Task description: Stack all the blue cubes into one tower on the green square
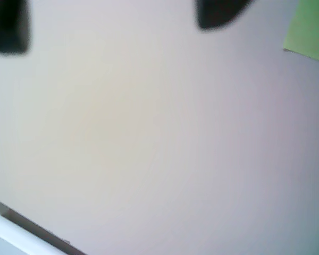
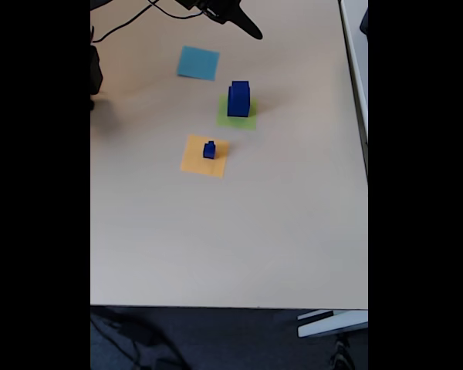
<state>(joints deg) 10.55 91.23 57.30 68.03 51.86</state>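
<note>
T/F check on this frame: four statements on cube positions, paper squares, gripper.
1. A small blue cube sits on the orange-yellow square. True.
2. The light-blue square carries a cube. False: it is bare.
3. A blue cube stack stands on the green square. True.
4. The gripper is clamped on a cube. False: in the wrist view nothing lies between its fingertips, only bare table.

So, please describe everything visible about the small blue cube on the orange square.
The small dark-blue cube looks solid and plain, its material hard to judge. It sits upright near the top middle of the flat orange-yellow paper square in the fixed view, touching that paper and a smaller blue cube resting on top. It stands apart from the blue stack on the green square.
</note>
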